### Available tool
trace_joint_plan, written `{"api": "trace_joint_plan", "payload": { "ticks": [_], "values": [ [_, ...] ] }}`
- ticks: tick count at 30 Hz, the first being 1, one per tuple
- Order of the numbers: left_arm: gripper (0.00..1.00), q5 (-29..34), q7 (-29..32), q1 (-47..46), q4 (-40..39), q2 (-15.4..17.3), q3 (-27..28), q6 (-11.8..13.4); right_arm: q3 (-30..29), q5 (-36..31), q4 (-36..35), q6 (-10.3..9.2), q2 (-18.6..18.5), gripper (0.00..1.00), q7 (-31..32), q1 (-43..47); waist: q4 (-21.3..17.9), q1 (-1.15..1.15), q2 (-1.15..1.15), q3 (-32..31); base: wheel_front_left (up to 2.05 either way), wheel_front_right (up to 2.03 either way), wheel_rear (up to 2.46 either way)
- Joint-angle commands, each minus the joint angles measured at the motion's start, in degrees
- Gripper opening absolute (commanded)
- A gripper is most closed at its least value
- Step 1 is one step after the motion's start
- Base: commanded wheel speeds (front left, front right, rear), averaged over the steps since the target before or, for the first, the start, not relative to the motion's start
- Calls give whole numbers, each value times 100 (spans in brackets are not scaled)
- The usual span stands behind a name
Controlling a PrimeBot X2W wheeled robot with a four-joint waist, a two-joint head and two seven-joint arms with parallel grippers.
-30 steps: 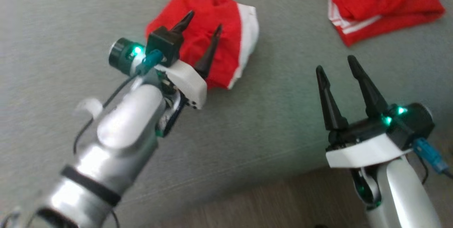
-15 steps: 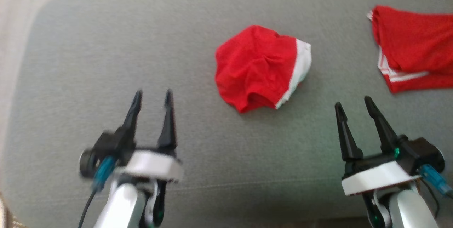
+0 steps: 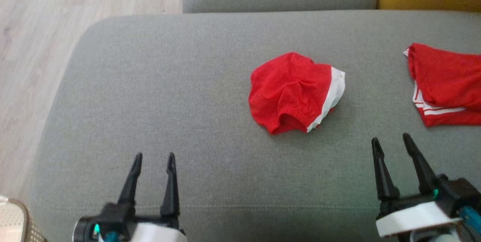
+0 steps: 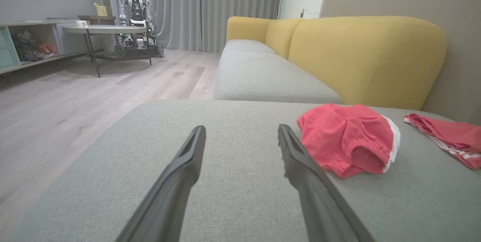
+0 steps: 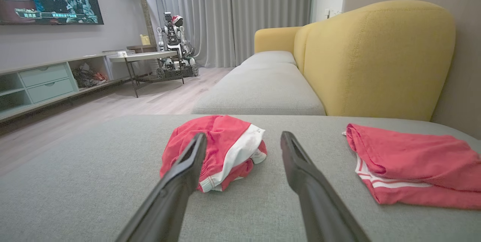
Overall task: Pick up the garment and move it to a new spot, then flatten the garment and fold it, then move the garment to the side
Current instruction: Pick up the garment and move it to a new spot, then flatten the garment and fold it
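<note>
A crumpled red garment (image 3: 295,91) with a white band lies bunched near the middle of the grey sofa cushion (image 3: 169,84). It also appears in the left wrist view (image 4: 345,136) and the right wrist view (image 5: 225,136). My left gripper (image 3: 155,155) hovers open at the lower left, well short of the garment and to its left, with nothing between its fingers (image 4: 241,127). My right gripper (image 3: 391,137) stands open at the lower right, near the garment's right side and apart from it (image 5: 244,133).
A second red garment (image 3: 447,84) with white stripes lies folded at the cushion's right edge (image 5: 409,159). A yellow backrest (image 4: 364,58) rises behind. The cushion's rounded left edge drops to a wooden floor (image 3: 37,27). Another robot (image 4: 137,20) and a table stand far off.
My left arm has drawn back from above the crumpled garment to the lower left, gripper open throughout. The head camera has also tilted, so the whole view has shifted. The garment stays put.
</note>
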Motion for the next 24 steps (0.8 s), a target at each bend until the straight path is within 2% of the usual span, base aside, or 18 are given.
{"api": "trace_joint_plan", "payload": {
  "ticks": [1,4,10,24],
  "values": [
    [100,136,-52,-151,-235,-41,133,-40,112,9,-245,-2,-38,100,-52,-109,-15,1,0,-59,0,0,0],
    [100,382,-52,-71,-216,-42,24,-74,158,81,-259,-2,-38,100,-52,-8,-40,1,0,-110,0,0,0],
    [100,329,-52,-48,-184,-43,-1,21,218,143,-229,-2,-38,100,-52,-27,-110,1,0,-140,0,0,0],
    [100,271,-52,-67,-78,-44,4,60,193,174,-227,-2,-38,100,-52,-31,-115,1,0,-190,0,0,0]
  ]
}}
